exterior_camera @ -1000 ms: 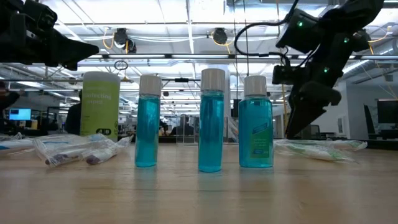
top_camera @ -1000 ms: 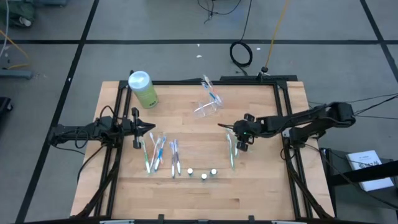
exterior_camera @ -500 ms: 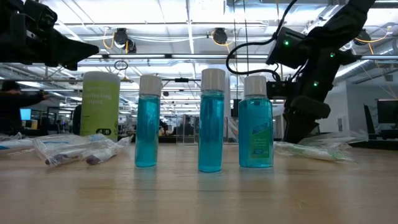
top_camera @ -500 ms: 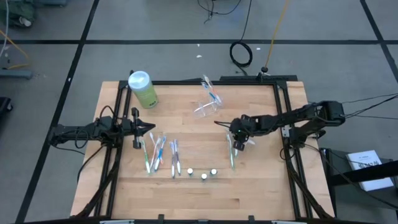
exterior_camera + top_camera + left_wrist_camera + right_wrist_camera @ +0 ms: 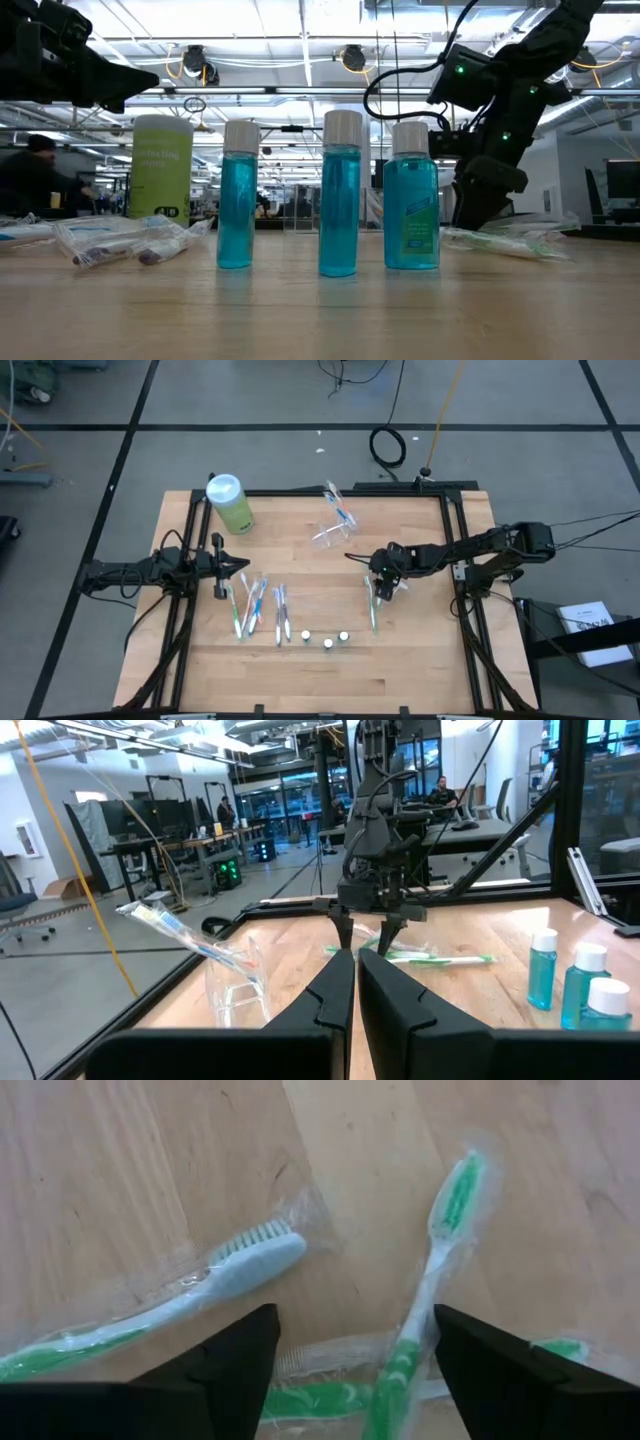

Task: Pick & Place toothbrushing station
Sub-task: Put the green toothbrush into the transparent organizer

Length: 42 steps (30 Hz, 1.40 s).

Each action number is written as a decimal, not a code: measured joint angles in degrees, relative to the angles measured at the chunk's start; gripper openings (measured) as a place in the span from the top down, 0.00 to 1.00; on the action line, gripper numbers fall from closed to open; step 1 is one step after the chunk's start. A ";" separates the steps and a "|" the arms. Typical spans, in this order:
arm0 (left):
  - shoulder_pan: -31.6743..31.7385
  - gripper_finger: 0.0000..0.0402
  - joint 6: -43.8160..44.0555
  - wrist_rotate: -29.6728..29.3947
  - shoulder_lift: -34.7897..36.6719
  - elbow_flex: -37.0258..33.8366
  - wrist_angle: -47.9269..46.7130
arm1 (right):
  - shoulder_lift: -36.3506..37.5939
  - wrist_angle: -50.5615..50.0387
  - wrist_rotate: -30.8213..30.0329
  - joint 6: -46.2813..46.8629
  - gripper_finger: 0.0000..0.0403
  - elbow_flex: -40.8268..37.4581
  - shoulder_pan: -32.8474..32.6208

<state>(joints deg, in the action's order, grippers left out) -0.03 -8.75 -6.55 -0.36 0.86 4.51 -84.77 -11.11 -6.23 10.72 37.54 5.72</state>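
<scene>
Fingers spread wide on the right gripper (image 5: 374, 582), and it hangs low over the green toothbrushes (image 5: 372, 603) on the right side of the table (image 5: 420, 660), holding nothing. Its wrist camera looks straight down between the two dark fingers (image 5: 235, 1365) at wrapped brushes (image 5: 425, 1285) lying on the wood, one white-headed brush (image 5: 250, 1260) angled beside a green-headed one. From the low view that gripper (image 5: 480, 205) sits just behind the wrapped brushes (image 5: 510, 240), right of the three blue bottles (image 5: 340, 195).

Over to the station (image 5: 335, 525): the clear holder stands toward the far middle of the table, well apart from the right gripper, with toothbrushes poking out of it. The left wrist view shows it (image 5: 235, 990) upright, the brushes slanting out.

The left gripper (image 5: 240, 565) waits at the left edge, fingers (image 5: 330, 1005) pressed together and empty, near a scatter of wrapped brushes (image 5: 250, 605). A green bottle (image 5: 229, 503) stands at the far left corner.
</scene>
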 joint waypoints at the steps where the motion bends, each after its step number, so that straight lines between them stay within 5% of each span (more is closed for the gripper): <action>1: 0.00 0.94 0.00 0.00 -0.02 0.00 0.02 | 0.00 0.02 -0.16 -0.23 0.34 0.00 0.00; 13: 0.00 0.94 0.00 0.01 0.00 0.00 0.01 | 0.52 -0.24 -0.24 -1.33 0.49 0.04 2.48; 31: 0.00 0.94 0.00 0.00 -0.02 0.00 0.00 | 0.63 -0.31 -1.34 -1.38 0.97 0.04 3.32; 42: 0.02 0.94 0.00 0.00 -0.02 0.00 0.02 | 5.97 2.35 -4.52 -2.88 0.99 0.00 3.32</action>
<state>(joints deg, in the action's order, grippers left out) -0.01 -8.75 -6.55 -0.38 0.86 4.54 -78.80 -8.76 -10.75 7.84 37.54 9.04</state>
